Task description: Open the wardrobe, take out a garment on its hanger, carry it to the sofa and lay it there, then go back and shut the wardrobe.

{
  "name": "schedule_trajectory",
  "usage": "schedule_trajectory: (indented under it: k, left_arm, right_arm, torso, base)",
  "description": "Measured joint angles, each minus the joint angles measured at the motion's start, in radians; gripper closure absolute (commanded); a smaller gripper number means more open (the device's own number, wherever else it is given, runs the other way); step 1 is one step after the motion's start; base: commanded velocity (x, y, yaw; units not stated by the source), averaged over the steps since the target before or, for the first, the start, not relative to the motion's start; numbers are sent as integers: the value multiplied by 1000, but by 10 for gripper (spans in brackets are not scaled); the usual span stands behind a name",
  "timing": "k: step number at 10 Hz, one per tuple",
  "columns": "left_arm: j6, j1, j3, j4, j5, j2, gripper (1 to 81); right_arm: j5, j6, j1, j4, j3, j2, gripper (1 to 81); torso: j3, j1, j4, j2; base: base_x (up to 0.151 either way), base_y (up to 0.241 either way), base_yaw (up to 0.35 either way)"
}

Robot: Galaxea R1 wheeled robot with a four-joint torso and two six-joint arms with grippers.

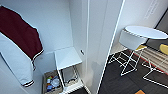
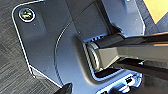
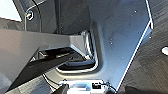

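Note:
The wardrobe point(image 1: 58, 22) stands open right in front of me in the head view, white inside. Its open door point(image 1: 101, 37) juts toward me edge-on, with a small handle point(image 1: 82, 52) beside it. A maroon jacket with white sleeves and striped cuffs point(image 1: 21, 32) hangs at the left inside the wardrobe. Both wrist views look down past the robot's own dark plate at grey carpet point(image 2: 10, 67).
Inside the wardrobe a small white shelf-table point(image 1: 67, 57) stands beside a basket of small items point(image 1: 52, 82). To the right of the door are a round white table point(image 1: 146, 32), a white wire-legged chair point(image 1: 131, 41) and dark carpet point(image 1: 120, 82) with a striped patch.

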Motion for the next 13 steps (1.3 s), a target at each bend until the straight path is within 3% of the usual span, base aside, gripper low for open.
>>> schedule_trajectory:
  k: [8,13]
  left_arm:
    - [0,3,0,1,1,8,10]
    - [0,3,0,2,0,8,10]
  right_arm:
    - [0,0,-4,0,0,-1,10]
    - [1,0,-4,0,0,-1,10]
  torso:
    - [0,0,0,0]
    - [0,0,0,0]
  base:
    - [0,0,287]
    - [0,0,86]
